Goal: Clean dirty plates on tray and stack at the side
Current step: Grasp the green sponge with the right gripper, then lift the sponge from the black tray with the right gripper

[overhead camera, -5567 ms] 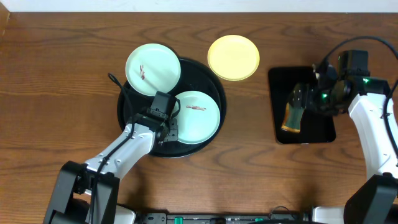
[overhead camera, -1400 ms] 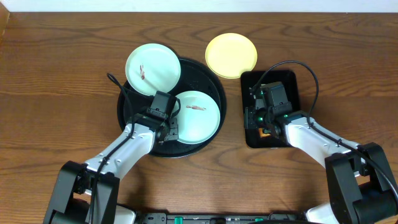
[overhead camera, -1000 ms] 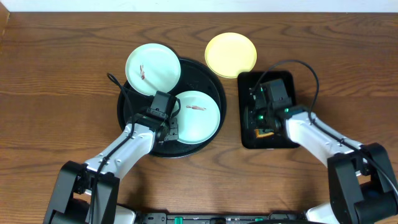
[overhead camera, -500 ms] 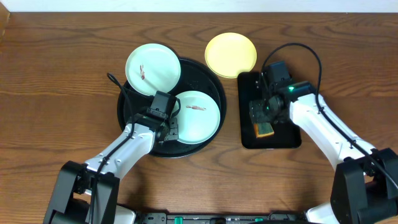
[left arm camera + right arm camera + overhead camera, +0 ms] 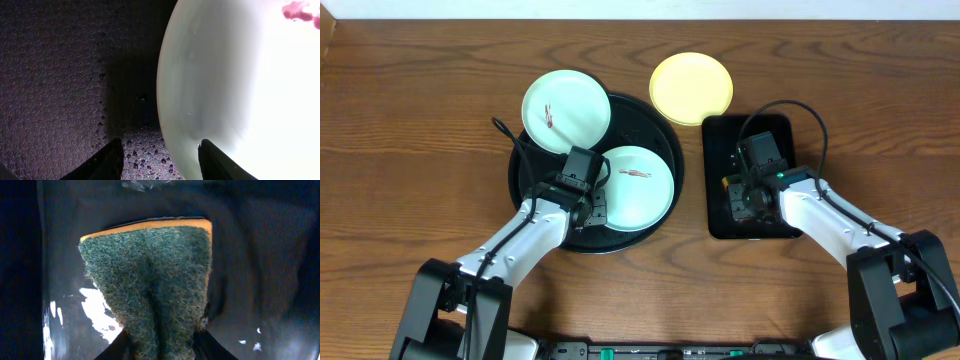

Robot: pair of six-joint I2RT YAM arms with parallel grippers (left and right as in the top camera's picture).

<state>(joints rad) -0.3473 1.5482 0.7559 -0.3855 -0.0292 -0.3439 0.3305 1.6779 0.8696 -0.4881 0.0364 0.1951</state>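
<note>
Pinching the scouring sponge [image 5: 150,270], my right gripper [image 5: 160,347] had closed enough to crease it, low over the rectangular tray [image 5: 718,222]. My left gripper [image 5: 162,160] was half-spread and empty, straddling the rim of the mint plate [image 5: 240,90] inside the round black tray [image 5: 60,75]. The second mint plate [image 5: 566,110] overhung that tray's far-left rim. The yellow plate [image 5: 691,88] lay just beside the rectangular tray's far edge. Wide wooden table [image 5: 410,150] stretched on my left.

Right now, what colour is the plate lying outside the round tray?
The plate is pale yellow; best seen in the overhead view.
</note>
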